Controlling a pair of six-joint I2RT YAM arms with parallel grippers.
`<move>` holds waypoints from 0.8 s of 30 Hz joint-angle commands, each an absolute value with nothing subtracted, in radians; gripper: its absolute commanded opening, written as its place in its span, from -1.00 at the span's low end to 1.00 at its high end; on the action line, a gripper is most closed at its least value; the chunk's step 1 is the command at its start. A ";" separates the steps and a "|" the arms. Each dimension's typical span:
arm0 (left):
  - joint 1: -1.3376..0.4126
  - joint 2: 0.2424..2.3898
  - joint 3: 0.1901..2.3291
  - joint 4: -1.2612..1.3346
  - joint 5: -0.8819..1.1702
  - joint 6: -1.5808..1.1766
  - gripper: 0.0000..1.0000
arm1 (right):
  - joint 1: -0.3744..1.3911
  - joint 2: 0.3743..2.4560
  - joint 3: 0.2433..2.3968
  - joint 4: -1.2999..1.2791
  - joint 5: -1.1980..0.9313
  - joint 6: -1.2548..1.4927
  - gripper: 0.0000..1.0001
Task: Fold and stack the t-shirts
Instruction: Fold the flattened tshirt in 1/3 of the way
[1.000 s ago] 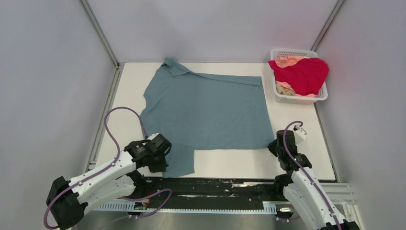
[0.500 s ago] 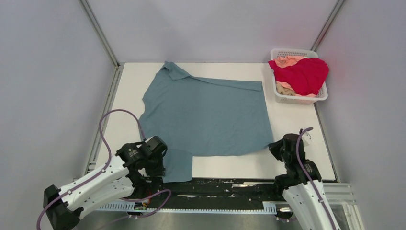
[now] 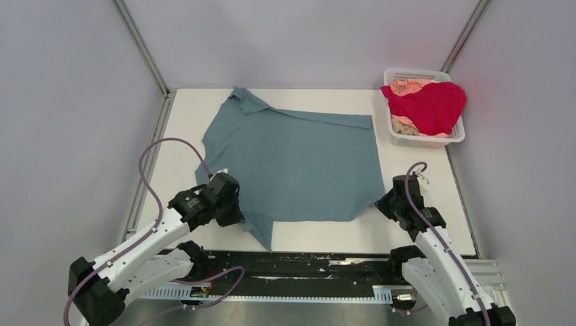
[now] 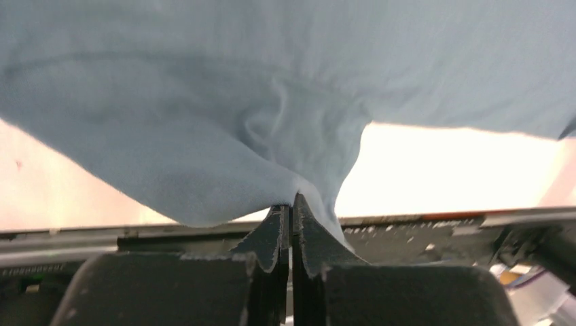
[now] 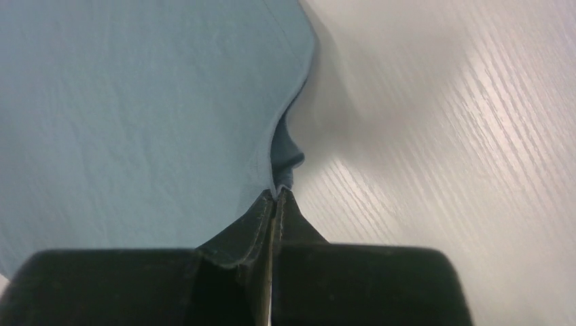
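Teal t-shirt [image 3: 292, 159]: spread mostly flat at the centre of the white table [image 3: 183, 122]. Left pincer [image 4: 291, 207]: clamped on its sleeve-side edge at 7 o'clock, cloth lifted and bunched. Right pincer [image 5: 277, 198]: clamped on its hem corner at 4 o'clock. Red t-shirt [image 3: 431, 107] and peach t-shirt [image 3: 406, 86]: heaped in the white lattice basket [image 3: 424, 141], at the table's 1 o'clock corner.

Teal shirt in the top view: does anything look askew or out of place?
Yes. The teal t-shirt lies skewed, its near-left sleeve twisted into a point beside the shut left gripper; the right gripper pinches the near-right corner. The red t-shirt drapes over the basket rim.
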State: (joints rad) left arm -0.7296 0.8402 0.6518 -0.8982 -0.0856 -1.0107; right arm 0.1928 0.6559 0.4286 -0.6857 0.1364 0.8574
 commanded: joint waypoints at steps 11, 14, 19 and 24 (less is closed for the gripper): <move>-0.381 1.084 0.868 -0.580 -0.033 -0.769 -1.00 | 0.192 1.063 0.711 -0.370 0.218 0.753 -1.00; -0.311 1.136 0.882 -0.533 -0.017 -0.762 -1.00 | 0.192 1.150 0.779 -0.354 0.251 0.733 -1.00; -0.246 1.213 0.917 -0.466 0.022 -0.750 -1.00 | 0.190 1.257 0.851 -0.332 0.301 0.713 -1.00; -0.209 1.294 0.963 -0.429 0.037 -0.735 -1.00 | 0.186 1.339 0.907 -0.308 0.327 0.693 -1.00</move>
